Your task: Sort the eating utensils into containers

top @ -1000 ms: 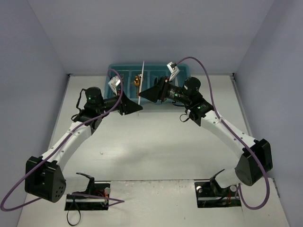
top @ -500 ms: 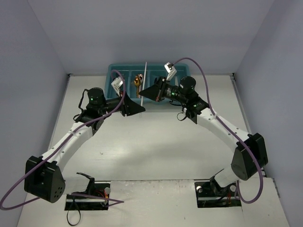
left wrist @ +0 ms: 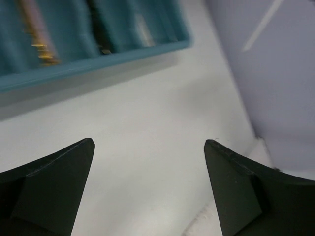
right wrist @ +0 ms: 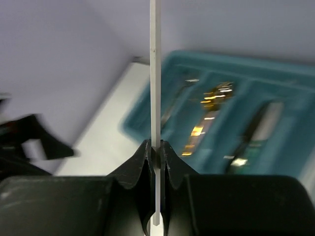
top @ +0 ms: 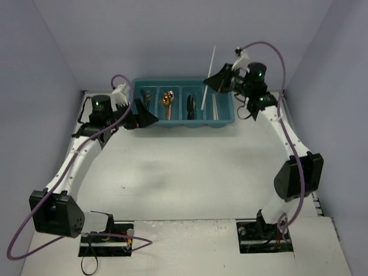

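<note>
The teal tray (top: pixel 184 122) stands at the table's far edge with four long containers. They hold forks (top: pixel 145 96), a gold spoon (top: pixel 167 100), dark knives (top: pixel 191 104) and pale sticks (top: pixel 215 107). My right gripper (top: pixel 210 82) hangs above the tray's right end, shut on a thin white chopstick (top: pixel 212 60) that stands tilted, its lower end over the rightmost containers. In the right wrist view the chopstick (right wrist: pixel 155 59) runs straight up from the shut gripper (right wrist: pixel 155 145), with the tray (right wrist: pixel 236 63) blurred behind. My left gripper (top: pixel 148 118) is open and empty at the tray's near left corner; its wrist view shows the gripper (left wrist: pixel 147 143) over bare table.
Grey walls close in the table on the left, back and right. The tray's front rim (left wrist: pixel 98 61) crosses the top of the left wrist view. Both arm bases (top: pixel 106 236) sit at the near edge.
The left gripper opened, let go of the chopstick and drew back left. The right gripper shut on the chopstick and carried it back and right, from the tray's middle to its right end.
</note>
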